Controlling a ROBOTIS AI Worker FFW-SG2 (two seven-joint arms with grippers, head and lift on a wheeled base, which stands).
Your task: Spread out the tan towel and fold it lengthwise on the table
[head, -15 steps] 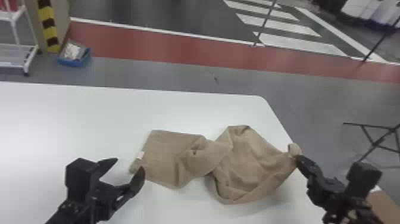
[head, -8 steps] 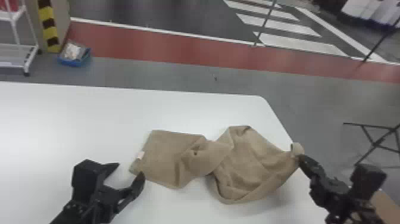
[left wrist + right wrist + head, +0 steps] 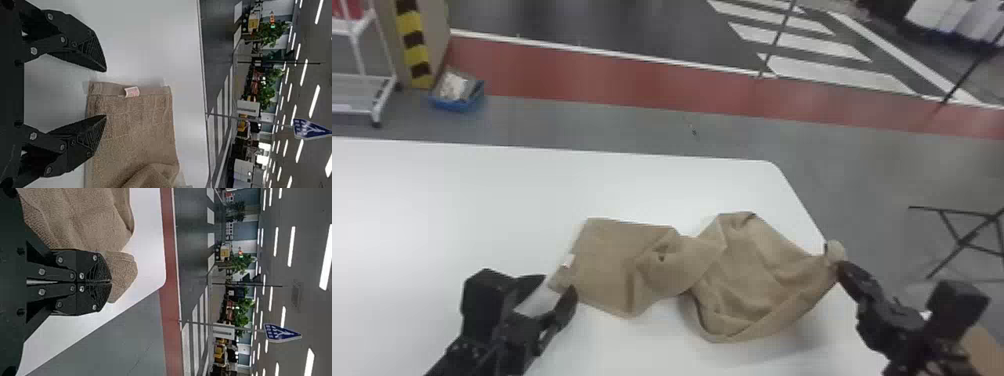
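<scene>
- Lying on near right of bench (image 3: 442, 210): towel (image 3: 752, 280), partly spread, twisted midway.
- Clamped at right end by right hand (image 3: 110, 282).
- Ungripped at left end, near open left hand (image 3: 105, 93).
- Remaining: untwist, flatten, fold lengthwise.

Towel (image 3: 607, 260) plain tan, grid-like texture in its weave; its tag (image 3: 132, 92) white with reddish marks. Bench (image 3: 457, 200) plain white. Left hand (image 3: 558, 287) and right hand (image 3: 839, 266) both black. Floor (image 3: 582, 120) grey, band (image 3: 582, 70) on it solid red, crossing (image 3: 832, 72) striped white on dark grey. Post (image 3: 412, 42) yellow-and-black striped. Bin (image 3: 457, 104) blue, cart (image 3: 369, 107) white. Sign (image 3: 282, 333) blue and white.
</scene>
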